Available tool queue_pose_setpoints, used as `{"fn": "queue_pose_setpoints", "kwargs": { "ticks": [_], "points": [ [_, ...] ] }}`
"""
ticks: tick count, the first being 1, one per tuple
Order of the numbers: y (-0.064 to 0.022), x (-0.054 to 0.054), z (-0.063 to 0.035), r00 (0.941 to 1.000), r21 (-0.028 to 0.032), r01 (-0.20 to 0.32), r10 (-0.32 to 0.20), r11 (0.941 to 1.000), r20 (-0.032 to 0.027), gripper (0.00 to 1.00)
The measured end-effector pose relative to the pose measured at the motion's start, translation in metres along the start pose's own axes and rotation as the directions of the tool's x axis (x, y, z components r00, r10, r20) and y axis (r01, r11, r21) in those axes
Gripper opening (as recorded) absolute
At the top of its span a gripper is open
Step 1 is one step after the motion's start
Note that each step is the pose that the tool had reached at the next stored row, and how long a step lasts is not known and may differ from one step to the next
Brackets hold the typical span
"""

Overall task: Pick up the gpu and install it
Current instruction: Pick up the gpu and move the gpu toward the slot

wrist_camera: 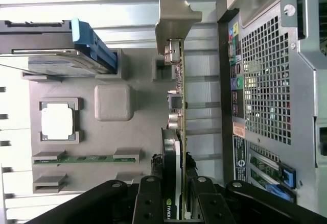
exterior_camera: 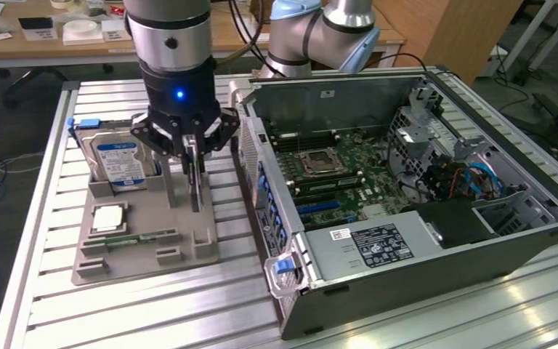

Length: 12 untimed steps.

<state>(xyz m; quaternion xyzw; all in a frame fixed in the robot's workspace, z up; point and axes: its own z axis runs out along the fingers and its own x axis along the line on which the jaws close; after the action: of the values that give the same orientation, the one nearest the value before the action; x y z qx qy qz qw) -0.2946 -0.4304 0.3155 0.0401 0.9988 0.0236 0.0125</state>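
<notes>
The grooved metal table (exterior_camera: pixel 114 320) carries an open computer case (exterior_camera: pixel 473 240) on the exterior view's right and a grey tray (exterior_camera: pixel 197 251) on its left. The gripper (exterior_camera: pixel 194 163) hangs above the tray on the side near the case, and it is clamped on the gpu (exterior_camera: pixel 195 190). In the wrist view its black fingers (wrist_camera: pixel 150 203) press on the two flat faces of the card. The gpu stands on its thin edge, with one face toward the case and the other toward the rest of the tray. Its long axis is level and runs along the tray. The silver bracket (wrist_camera: pixel 176 15) is at the end far from the gripper. I cannot tell whether the lower edge sits in the tray's slot. On the tray are also a hard drive (exterior_camera: pixel 119 161), a CPU (exterior_camera: pixel 110 217) and a RAM stick (exterior_camera: pixel 139 238).
</notes>
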Motion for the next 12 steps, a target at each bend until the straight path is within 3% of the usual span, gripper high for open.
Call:
{"fn": "queue_pose_setpoints", "kwargs": {
  "ticks": [12],
  "points": [
    [0.0013,-0.001,-0.0261,1.0,0.0,0.0,0.0,1.0,0.0001,0.27]
  ]
}}
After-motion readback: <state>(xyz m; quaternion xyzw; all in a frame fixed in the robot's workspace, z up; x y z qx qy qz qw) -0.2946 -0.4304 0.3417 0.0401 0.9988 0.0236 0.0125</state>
